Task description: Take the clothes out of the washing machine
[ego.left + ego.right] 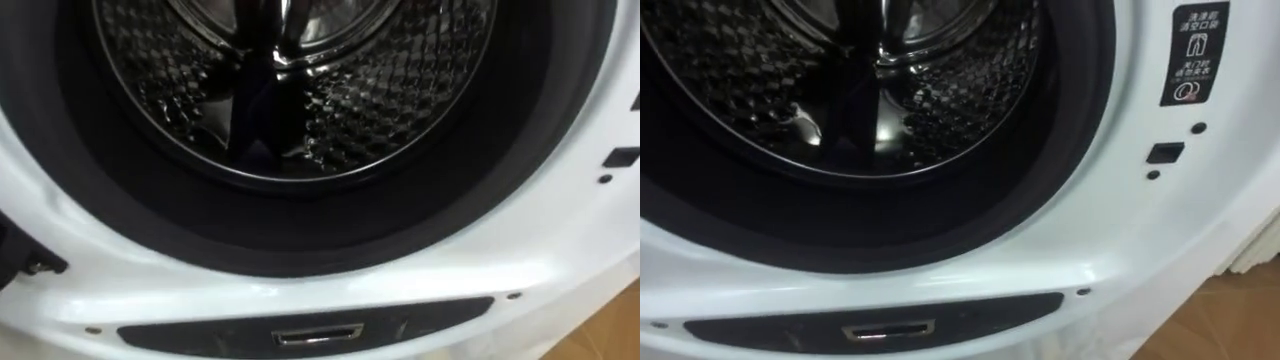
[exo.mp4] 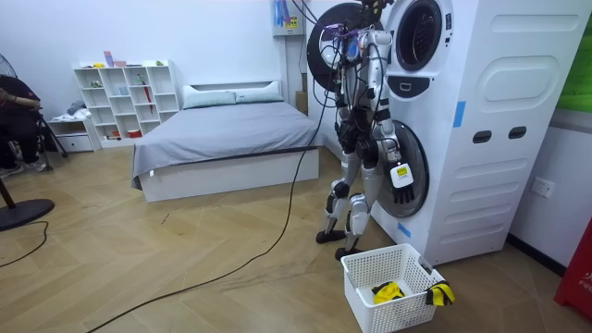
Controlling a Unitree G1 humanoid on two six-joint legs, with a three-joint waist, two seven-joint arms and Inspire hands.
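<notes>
The upper washing machine's drum [image 1: 300, 90] is right in front of me, its door [image 2: 324, 46] swung open towards the room view's left. Dimpled steel wall and a dark rib [image 1: 855, 110] show inside, ringed by a dark rubber seal [image 1: 300, 235]. Below the opening the white front carries a dark strip with a latch slot [image 1: 318, 334]. I stand upright, close against the stacked machines [image 2: 481, 120]. My right hand [image 2: 400, 188] hangs by the lower machine's door, fingers relaxed and holding nothing. A white basket [image 2: 365, 273] on the floor holds a yellow and black cloth [image 2: 388, 291].
Another yellow and black piece [image 2: 440, 294] hangs at the basket's corner. A bed [image 2: 222, 139] and white shelves [image 2: 125, 97] stand behind me across open wooden floor. A seated person [image 2: 17, 120] is at the room view's far left.
</notes>
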